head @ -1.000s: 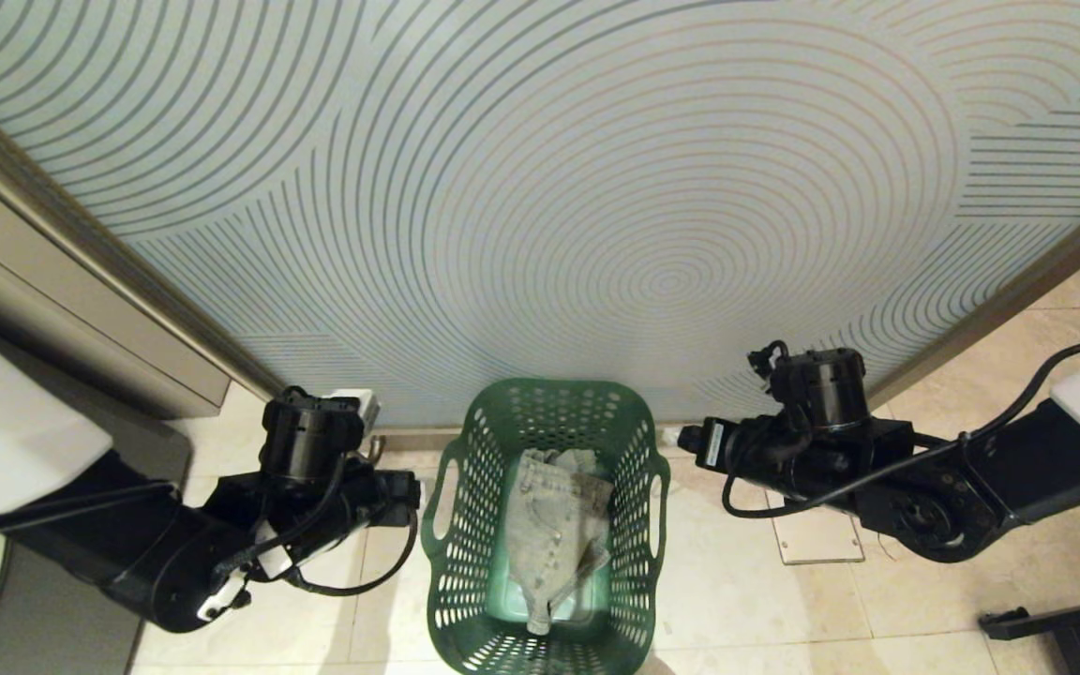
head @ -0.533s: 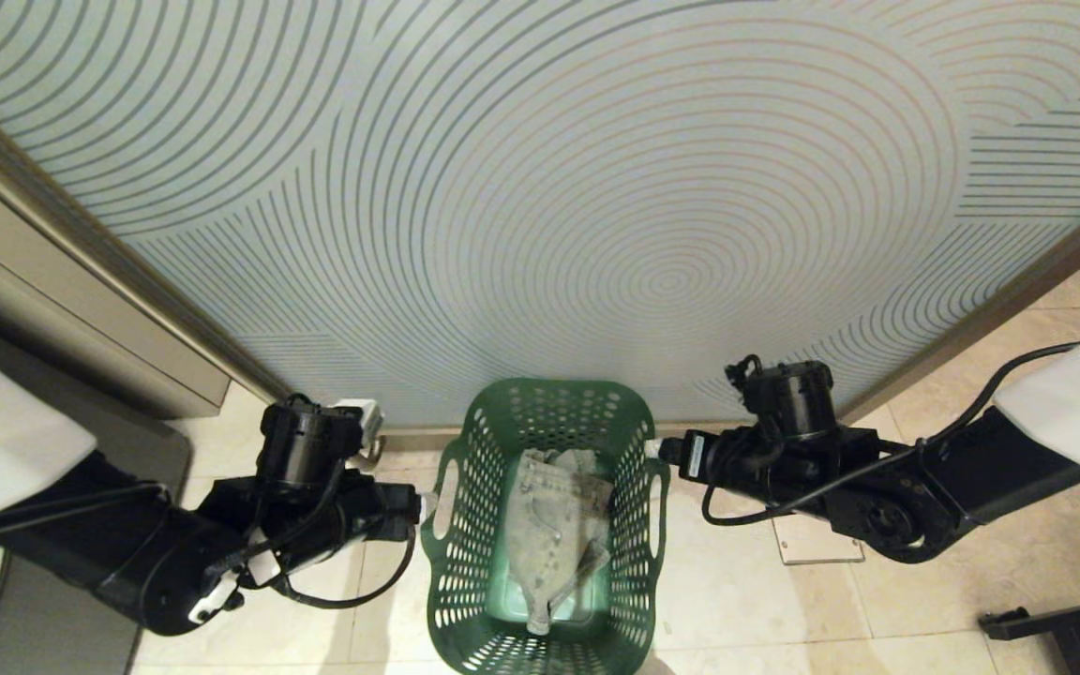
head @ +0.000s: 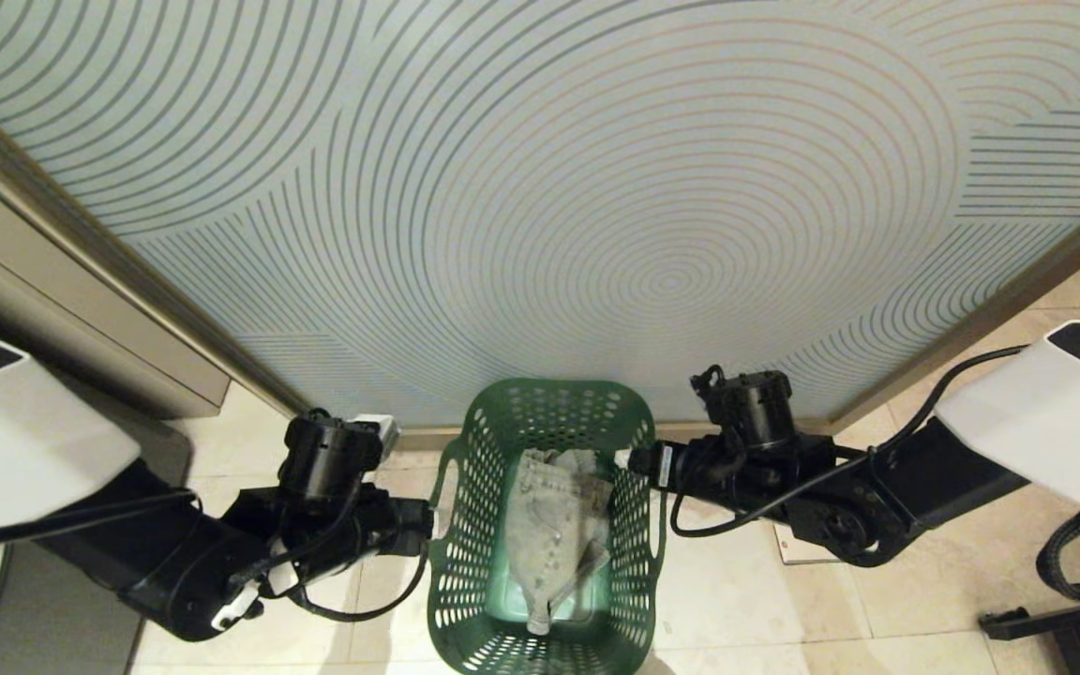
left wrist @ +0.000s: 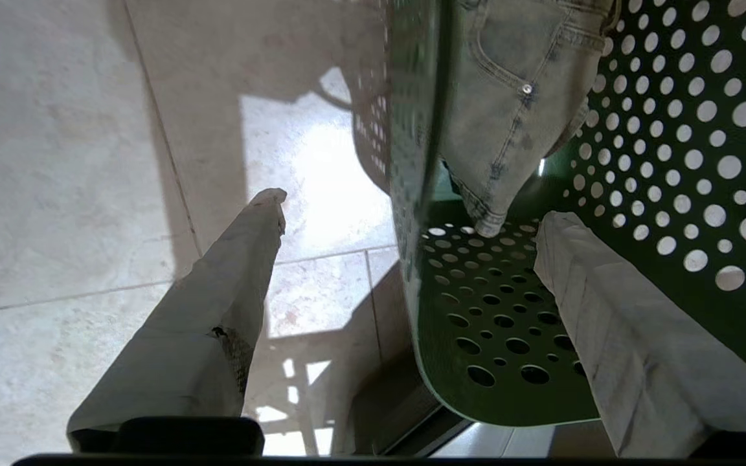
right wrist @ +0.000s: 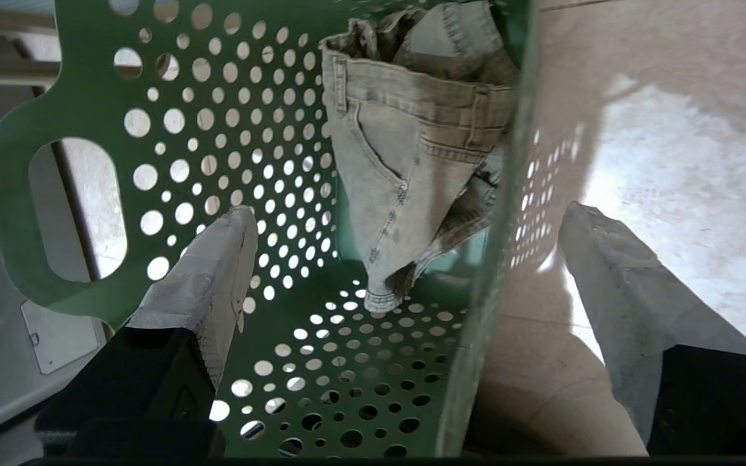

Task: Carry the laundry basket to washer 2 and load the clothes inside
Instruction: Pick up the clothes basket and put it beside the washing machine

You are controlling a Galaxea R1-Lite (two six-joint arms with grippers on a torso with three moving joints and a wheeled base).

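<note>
Movement since the earlier frame: both arms have closed in on the basket, the right one furthest, from well apart to the rim; the left by a smaller shift.

Item: dark green rectangular perforated plastic laundry basket (head: 547,525), standing on the pale tiled floor (head: 746,600) against a frosted panel with concentric line pattern (head: 540,187). Slot handles on both long sides.

Contents: faded grey-blue denim garments (head: 554,530), crumpled in the middle of the basket, waistband and pocket stitching visible in the wrist views.

Left tool (left wrist: 412,213): open wide, straddling the basket's left wall, one finger outside over the floor, one inside. Not yet clamped.

Right tool (right wrist: 405,233): open wide, straddling the right wall likewise, one finger inside, one outside.

Step in hand: taking hold of the basket for the carry. Judged early in the task; washer 2 is not in view from here.

Next move calls for: closing both tools on the walls or rim together, evenly, then a level lift so the denim does not slide.

Writing and labels: none legible. A small white tag on the right arm (head: 665,459) is too small to read.
</note>
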